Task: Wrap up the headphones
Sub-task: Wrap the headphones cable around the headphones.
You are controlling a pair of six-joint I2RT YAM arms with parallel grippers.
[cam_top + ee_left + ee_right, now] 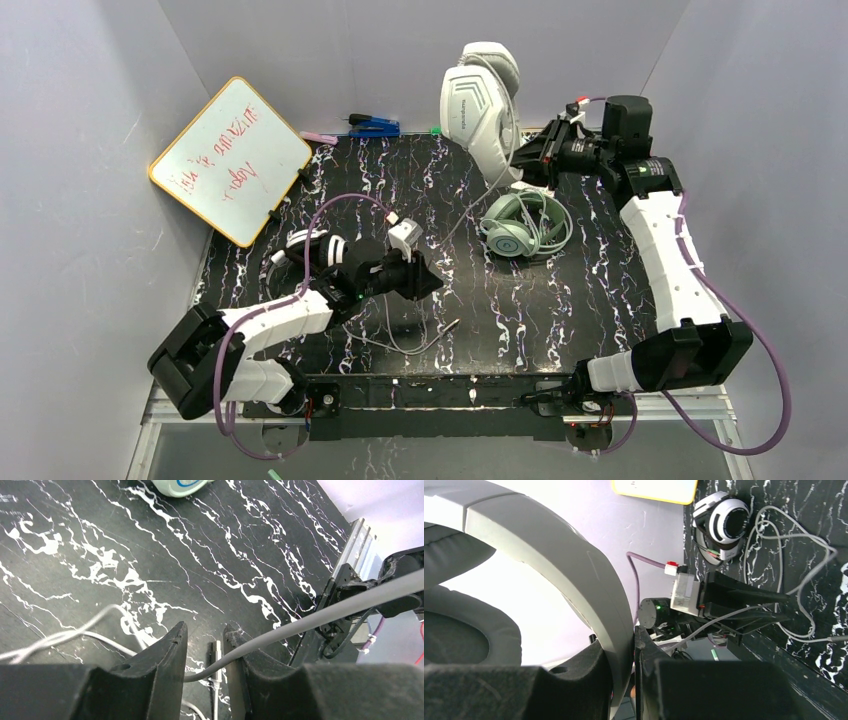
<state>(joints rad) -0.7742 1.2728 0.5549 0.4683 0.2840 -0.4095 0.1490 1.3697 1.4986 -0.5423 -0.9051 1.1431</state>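
Working on the grey headset (480,100), raised upright over the back of the bench (150,540) instead of lying flat on it. Pinching its curved band in the right gripper (623,645), clamped hard on the plastic, most likely to keep the frame steady and clear of the surface so the lead can hang free for winding. Trailing the grey cable (320,615) down and forward to the left gripper (205,630), through jaws parted wider than the cord and touching one finger only: released rather than squeezing, perhaps to let the cord slide or to take a fresh hold further along. Leaving a slack loop and the plug (452,324) on the bench just beside that gripper, so wrapping looks barely begun. Keeping the mint-green headset (512,232) flat near the middle, pale lead looped around it, apparently done. Parking the black-and-white headset (298,250) just behind the left arm, near the whiteboard (230,160).
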